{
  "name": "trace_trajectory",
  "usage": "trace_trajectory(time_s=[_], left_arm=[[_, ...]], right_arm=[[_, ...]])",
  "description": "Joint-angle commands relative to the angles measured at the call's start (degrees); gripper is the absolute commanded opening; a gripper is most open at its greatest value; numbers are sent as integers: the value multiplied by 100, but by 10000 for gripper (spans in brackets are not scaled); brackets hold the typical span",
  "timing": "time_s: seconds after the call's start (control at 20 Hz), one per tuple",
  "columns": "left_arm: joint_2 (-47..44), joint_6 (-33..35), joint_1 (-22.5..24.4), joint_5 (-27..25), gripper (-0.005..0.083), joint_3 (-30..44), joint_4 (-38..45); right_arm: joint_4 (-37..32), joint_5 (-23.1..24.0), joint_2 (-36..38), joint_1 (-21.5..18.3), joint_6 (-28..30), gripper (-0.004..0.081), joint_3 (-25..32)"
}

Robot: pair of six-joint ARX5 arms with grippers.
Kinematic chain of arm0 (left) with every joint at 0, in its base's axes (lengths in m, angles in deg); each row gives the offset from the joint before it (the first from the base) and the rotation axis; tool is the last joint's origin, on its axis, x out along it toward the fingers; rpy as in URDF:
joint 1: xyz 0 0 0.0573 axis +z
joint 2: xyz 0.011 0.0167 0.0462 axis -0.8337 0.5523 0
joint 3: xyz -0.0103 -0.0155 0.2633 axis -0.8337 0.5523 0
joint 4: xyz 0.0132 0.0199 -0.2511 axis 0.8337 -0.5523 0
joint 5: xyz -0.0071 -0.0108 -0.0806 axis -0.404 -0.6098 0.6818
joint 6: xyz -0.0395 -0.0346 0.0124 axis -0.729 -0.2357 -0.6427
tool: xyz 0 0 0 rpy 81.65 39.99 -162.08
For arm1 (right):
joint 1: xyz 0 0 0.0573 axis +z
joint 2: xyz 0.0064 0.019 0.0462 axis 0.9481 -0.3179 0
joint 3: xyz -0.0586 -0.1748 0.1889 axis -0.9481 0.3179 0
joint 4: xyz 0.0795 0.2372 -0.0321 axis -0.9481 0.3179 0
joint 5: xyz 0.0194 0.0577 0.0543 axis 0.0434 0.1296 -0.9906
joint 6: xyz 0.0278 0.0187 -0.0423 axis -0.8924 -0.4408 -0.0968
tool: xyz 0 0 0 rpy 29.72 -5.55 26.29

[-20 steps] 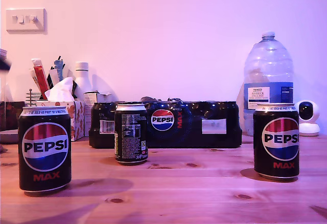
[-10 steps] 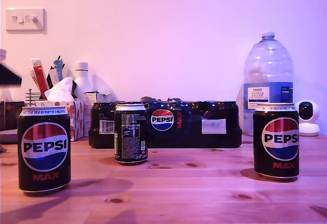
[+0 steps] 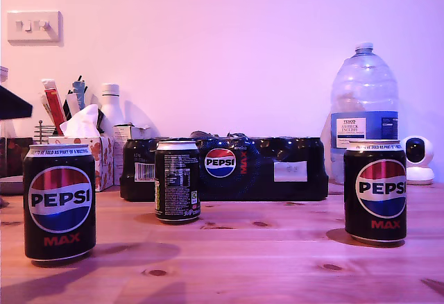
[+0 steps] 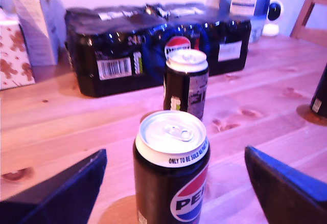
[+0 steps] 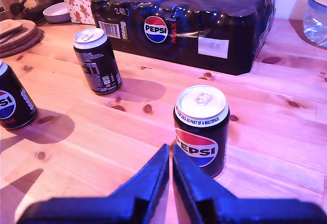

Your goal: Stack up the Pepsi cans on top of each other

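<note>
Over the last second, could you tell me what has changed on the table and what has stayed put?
A dark arm part has come into sight at the exterior view's left edge, above the near can. That can has shifted very slightly toward the same edge. Nothing has been gripped: my first gripper has its jaws open around that can. The middle can, the far can and the multipack have not moved.

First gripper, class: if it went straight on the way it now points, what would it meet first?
Probably the nearest Pepsi can, standing between the open fingers of my first gripper; a second can stands behind it.
</note>
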State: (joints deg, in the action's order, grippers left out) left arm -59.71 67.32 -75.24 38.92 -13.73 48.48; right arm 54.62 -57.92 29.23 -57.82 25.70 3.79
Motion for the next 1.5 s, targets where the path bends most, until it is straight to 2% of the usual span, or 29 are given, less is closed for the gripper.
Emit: trace_trajectory(time_s=[0.0,0.6,0.85,1.2,1.45], left_arm=[[350,50,-17,17,783,103,374],[3265,52,-96,22,783,85,2726],[4583,94,-192,46,783,-133,3600],[6190,166,-192,48,782,-850,3926],[6325,247,-192,50,780,-850,4059]], right_arm=[[-61,-11,-50,22,-4,-12,85],[-70,-9,-50,22,-4,-12,85],[-103,2,-50,22,-4,-12,85],[-103,0,-50,22,-4,-12,85],[-109,9,-50,22,-2,-12,85]])
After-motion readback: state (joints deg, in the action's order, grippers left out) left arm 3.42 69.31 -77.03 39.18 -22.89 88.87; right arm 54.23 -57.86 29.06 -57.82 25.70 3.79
